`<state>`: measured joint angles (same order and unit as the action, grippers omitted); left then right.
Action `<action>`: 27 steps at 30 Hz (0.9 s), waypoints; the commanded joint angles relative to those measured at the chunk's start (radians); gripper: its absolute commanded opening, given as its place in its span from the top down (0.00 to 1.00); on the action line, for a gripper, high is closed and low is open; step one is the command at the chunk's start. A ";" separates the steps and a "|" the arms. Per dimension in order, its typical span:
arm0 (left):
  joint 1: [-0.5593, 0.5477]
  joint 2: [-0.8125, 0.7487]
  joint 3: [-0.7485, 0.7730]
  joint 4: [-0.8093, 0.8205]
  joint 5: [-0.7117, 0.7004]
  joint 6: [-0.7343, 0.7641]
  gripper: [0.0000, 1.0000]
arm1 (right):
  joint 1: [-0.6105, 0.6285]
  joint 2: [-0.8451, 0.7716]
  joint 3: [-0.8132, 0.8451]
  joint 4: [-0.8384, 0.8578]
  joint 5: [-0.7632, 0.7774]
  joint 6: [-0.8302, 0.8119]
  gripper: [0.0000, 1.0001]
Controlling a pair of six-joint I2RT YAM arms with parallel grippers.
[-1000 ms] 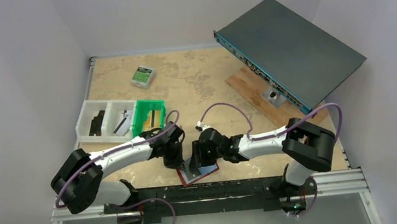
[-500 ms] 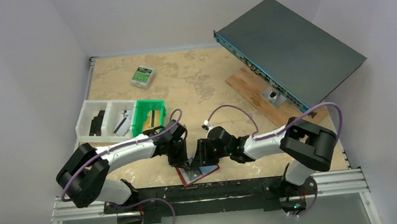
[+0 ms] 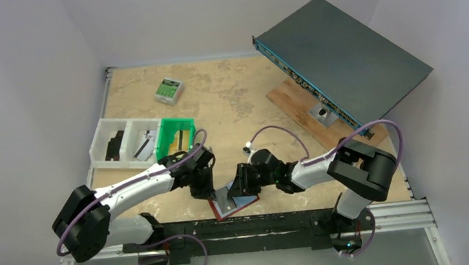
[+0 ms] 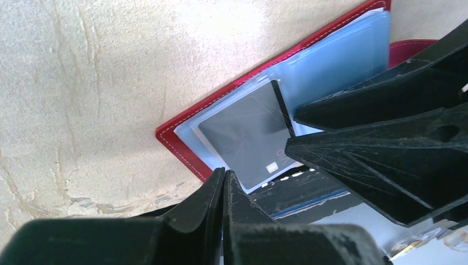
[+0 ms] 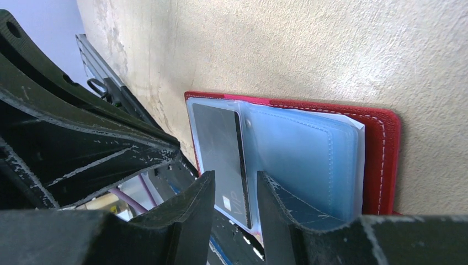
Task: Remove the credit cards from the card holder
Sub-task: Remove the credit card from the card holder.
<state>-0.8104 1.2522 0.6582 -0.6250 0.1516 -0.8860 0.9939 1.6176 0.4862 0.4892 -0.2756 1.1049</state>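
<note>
The small red leather-like folding card holder [image 5: 381,160] lies open and flat on the mottled sandy table top [image 3: 234,93], close to the near edge and between my two arms. Its pale blue clear plastic pockets [image 5: 309,160] face upward. One dark grey, stiff credit card [image 4: 243,138] lies on the half of the holder toward my left arm, with small pale lettering near one short end. I cannot tell whether it sits fully inside its sleeve or has slid partly out, nor whether other cards lie behind it.

My left gripper [image 4: 223,174] has its two black fingers pressed together with nothing between them. The tips are just beside the holder's red border, near the card. Whether they touch the holder I cannot tell.

My right gripper [image 5: 236,176] has its fingers partly spread. They hang over the lettered end of the card, which shows in the gap between them. They are not pinching it.

I judge that I am lining up a grip on the first card, and no card is out of the holder yet.

The next move likely calls for settling my right fingers on either side of the card's free end. They would then close gently and draw the card out along the line of its pocket. My left fingers would need to press down on the holder so that it does not drag along.
</note>
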 commanded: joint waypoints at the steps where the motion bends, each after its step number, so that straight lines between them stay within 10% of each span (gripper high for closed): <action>1: -0.001 0.008 -0.013 -0.020 -0.014 0.021 0.99 | -0.001 0.034 -0.026 -0.042 0.016 -0.008 0.65; 27: -0.008 0.220 -0.029 0.089 -0.019 -0.012 1.00 | -0.013 0.090 -0.073 0.082 -0.049 0.022 0.73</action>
<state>-0.8089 1.3937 0.6662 -0.5938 0.1822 -0.8806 0.9806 1.6650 0.4488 0.6151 -0.3149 1.1374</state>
